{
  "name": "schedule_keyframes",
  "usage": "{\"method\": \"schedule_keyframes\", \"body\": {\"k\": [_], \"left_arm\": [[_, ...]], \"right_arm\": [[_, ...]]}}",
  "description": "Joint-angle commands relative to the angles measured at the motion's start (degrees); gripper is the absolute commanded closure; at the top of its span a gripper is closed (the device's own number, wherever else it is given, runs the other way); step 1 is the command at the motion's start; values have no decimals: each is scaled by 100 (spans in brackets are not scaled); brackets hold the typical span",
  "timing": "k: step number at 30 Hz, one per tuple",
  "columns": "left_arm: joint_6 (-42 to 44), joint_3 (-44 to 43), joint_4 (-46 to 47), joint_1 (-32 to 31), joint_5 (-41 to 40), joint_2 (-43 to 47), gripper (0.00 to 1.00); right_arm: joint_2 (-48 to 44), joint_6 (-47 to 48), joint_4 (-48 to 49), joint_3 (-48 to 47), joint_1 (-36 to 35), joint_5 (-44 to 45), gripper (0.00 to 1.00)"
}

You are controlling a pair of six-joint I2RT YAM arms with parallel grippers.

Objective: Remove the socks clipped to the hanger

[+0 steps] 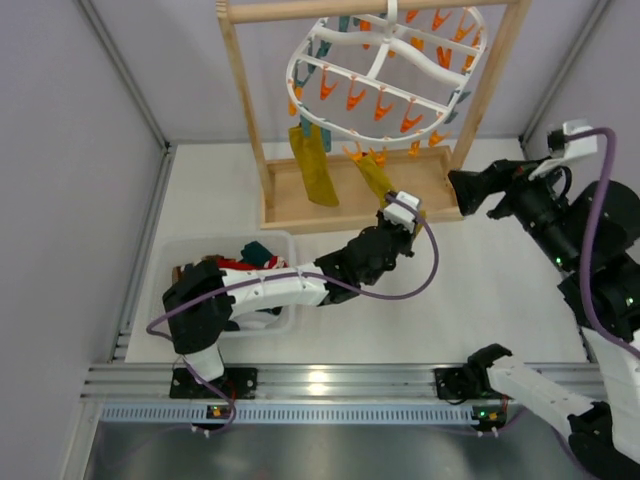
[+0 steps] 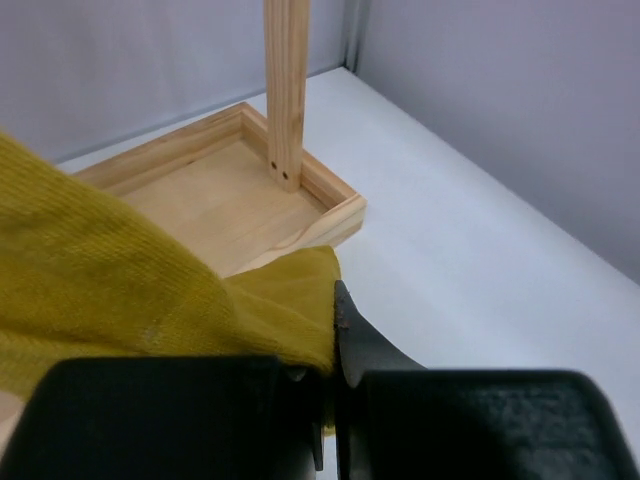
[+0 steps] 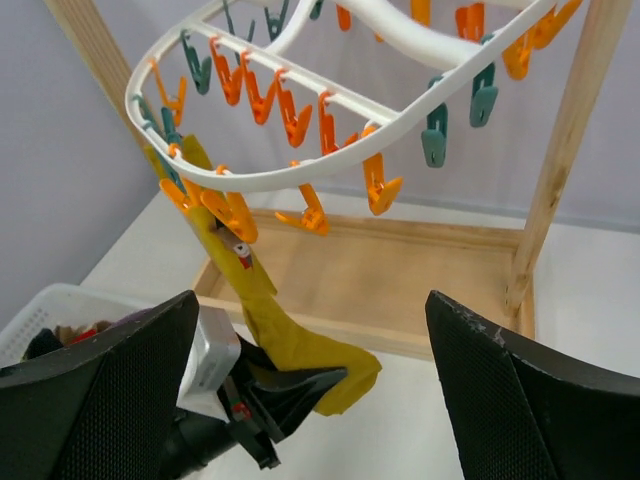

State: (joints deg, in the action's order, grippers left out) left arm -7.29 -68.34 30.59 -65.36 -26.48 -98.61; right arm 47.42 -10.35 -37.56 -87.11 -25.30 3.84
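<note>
Mustard-yellow ribbed fabric sock [image 2: 150,290]: hangs from an orange plastic clip peg [image 3: 232,212] on the near rim of the white oval plastic drying hanger [image 3: 270,182]; its toe end reaches down just in front of the light wooden stand's tray base [image 3: 400,270].
Left gripper [image 2: 328,380]: jaws closed flat on the sock's lower end, with fabric bunched between them.
Right gripper [image 3: 310,300]: jaws spread wide, holding nothing, facing the hanger from the right and apart from it.
Second mustard sock [image 1: 315,165]: clipped further left on the same hanger, untouched.
Step in hand: tugging the gripped sock out of its peg.
How to do it well: pull slowly, straight down along the sock's length, so the fabric slides out of the peg instead of dragging the free-hanging frame sideways. Pinch firmly, since limp knit may slip.
Risk: a sideways pull would likely swing the hanger or rock the stand.
Afterwards: translucent plastic bin [image 1: 225,240], already holding socks, looks like the drop spot.
</note>
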Motion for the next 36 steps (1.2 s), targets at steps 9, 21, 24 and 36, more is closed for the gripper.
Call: {"method": "schedule_keyframes", "body": {"k": [9, 21, 24, 36], "left_arm": [[1660, -1665, -993, -697, -1465, -1222, 100], [1634, -1780, -1134, -750, -1720, -1346, 100], [1590, -1718, -1134, -750, -1738, -1293, 100], [1476, -1516, -1134, -732, -1694, -1152, 100]], "right_arm": [[1199, 59, -533, -1035, -45, -683, 19], [1692, 832, -262, -817, -1047, 161, 23], [1727, 981, -59, -641, -1056, 144, 25], [1876, 1237, -23, -562, -916, 811, 32]]}}
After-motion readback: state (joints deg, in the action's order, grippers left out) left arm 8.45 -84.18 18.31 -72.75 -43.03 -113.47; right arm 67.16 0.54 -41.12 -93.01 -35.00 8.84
